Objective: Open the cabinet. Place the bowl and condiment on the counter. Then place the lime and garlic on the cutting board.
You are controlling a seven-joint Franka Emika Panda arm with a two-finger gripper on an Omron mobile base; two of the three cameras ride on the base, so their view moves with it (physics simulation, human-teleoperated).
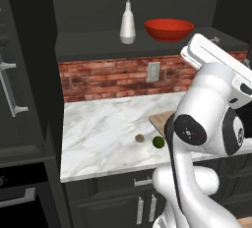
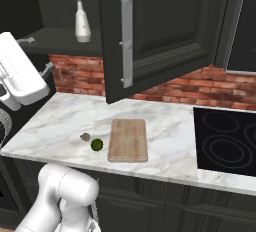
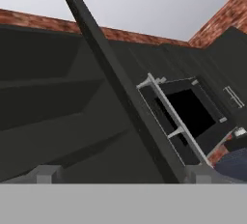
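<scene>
The cabinet stands open, and its right door [image 2: 165, 26] with a silver bar handle [image 2: 127, 41] swings out over the counter [image 2: 170, 136]. On the cabinet shelf [image 1: 88, 45] the white condiment bottle [image 1: 128, 24] stands upright, just left of the red bowl [image 1: 169, 29]. The dark green lime [image 2: 96, 144] and the smaller garlic [image 2: 85, 136] lie on the marble, just left of the wooden cutting board [image 2: 128, 139]. My gripper [image 2: 39, 53] is raised to shelf height in front of the opening. It is open, with nothing between its fingertips [image 3: 46, 174].
A black stovetop [image 2: 225, 141] sits in the counter to the right of the board. A brick backsplash [image 1: 108, 79] with an outlet [image 1: 153, 71] runs under the shelf. At the far left stands a tall dark side cabinet [image 1: 19, 74].
</scene>
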